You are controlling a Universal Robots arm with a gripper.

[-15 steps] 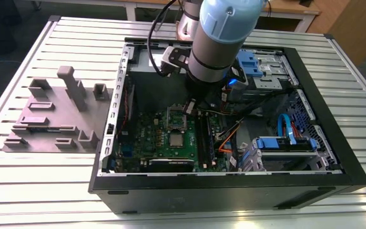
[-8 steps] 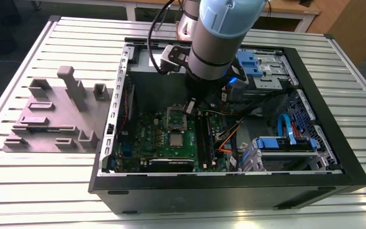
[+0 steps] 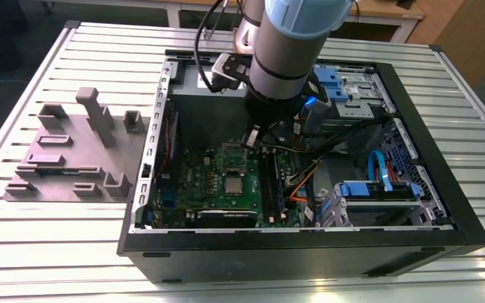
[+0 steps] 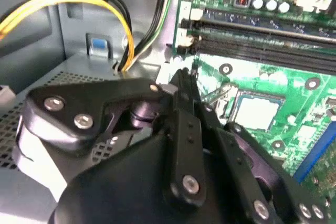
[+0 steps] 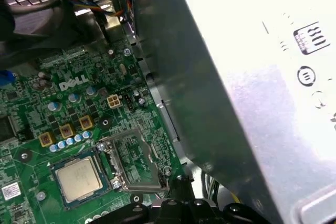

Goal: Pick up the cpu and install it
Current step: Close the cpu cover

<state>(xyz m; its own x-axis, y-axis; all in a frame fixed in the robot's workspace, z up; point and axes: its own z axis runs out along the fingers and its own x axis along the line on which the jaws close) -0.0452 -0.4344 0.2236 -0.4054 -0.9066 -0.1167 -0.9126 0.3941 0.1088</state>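
One cpu [image 5: 79, 178] lies flat in the motherboard [image 5: 63, 108] socket — retention frame [image 5: 134, 158] swung open | hand [image 4: 184, 85] hovers just above, fingertips together, gripping nothing — chip apparently already placed.

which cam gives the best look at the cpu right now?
First wrist view: the cpu lies close and unobstructed, its silver top and pale rim clear, sitting in the socket on the motherboard. In the second wrist view the cpu is partly behind the gripper. In the exterior view it is a tiny square.
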